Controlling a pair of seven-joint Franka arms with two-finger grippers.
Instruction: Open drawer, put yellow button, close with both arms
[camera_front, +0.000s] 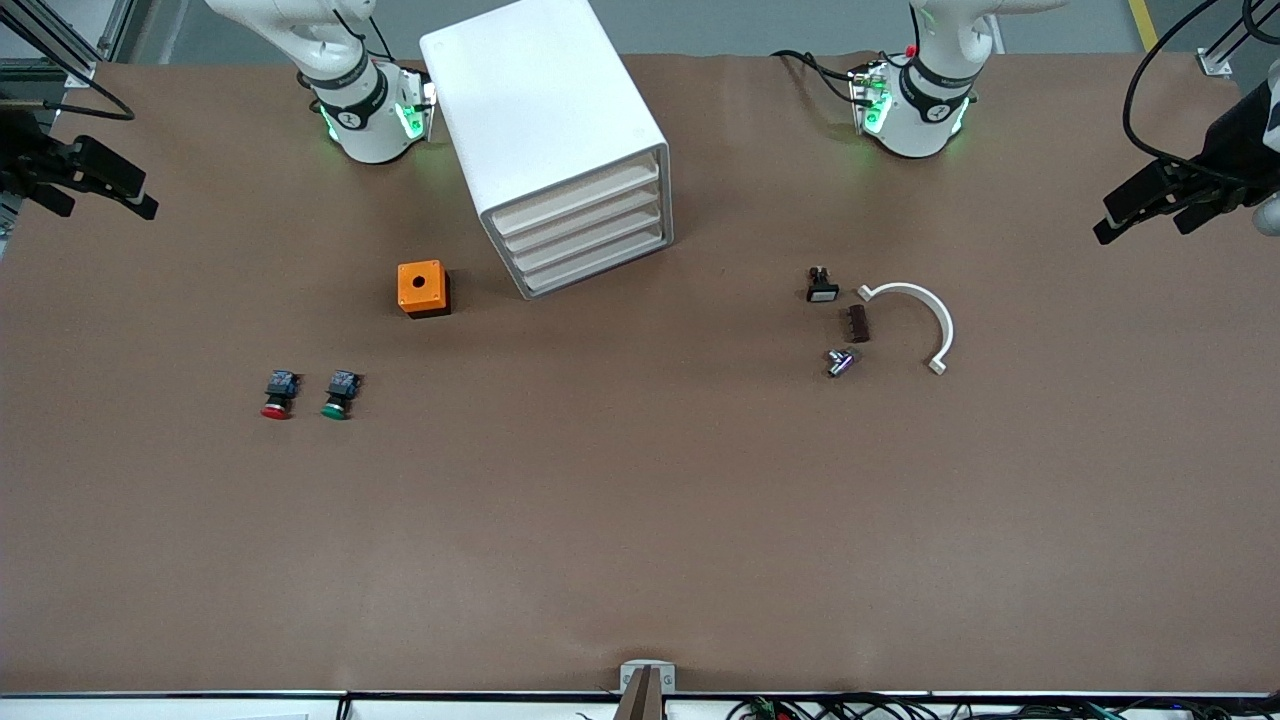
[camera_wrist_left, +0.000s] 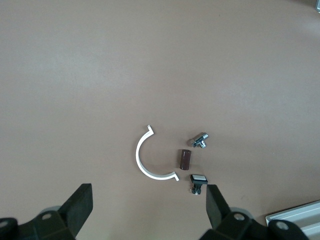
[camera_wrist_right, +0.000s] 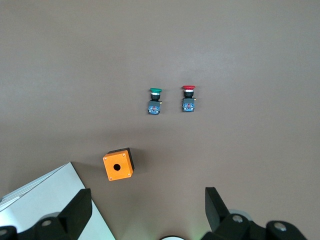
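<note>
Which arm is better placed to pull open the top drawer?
Probably right: the cabinet stands beside its base, top drawer shut. The right end effector and left end effector both hang open over the table's ends.

A brown table (camera_front: 640, 520) fills the view, with grey floor (camera_front: 760, 25) past its top edge.

You see a white boxy cabinet (camera_front: 545, 120) with its four cream-fronted drawers shut, the topmost drawer (camera_front: 572, 197) included; an orange box with a hole (camera_front: 422, 288) sits beside it, and both black grippers, left (camera_front: 1150, 203) and right (camera_front: 100, 180), hang open over the table's ends
</note>
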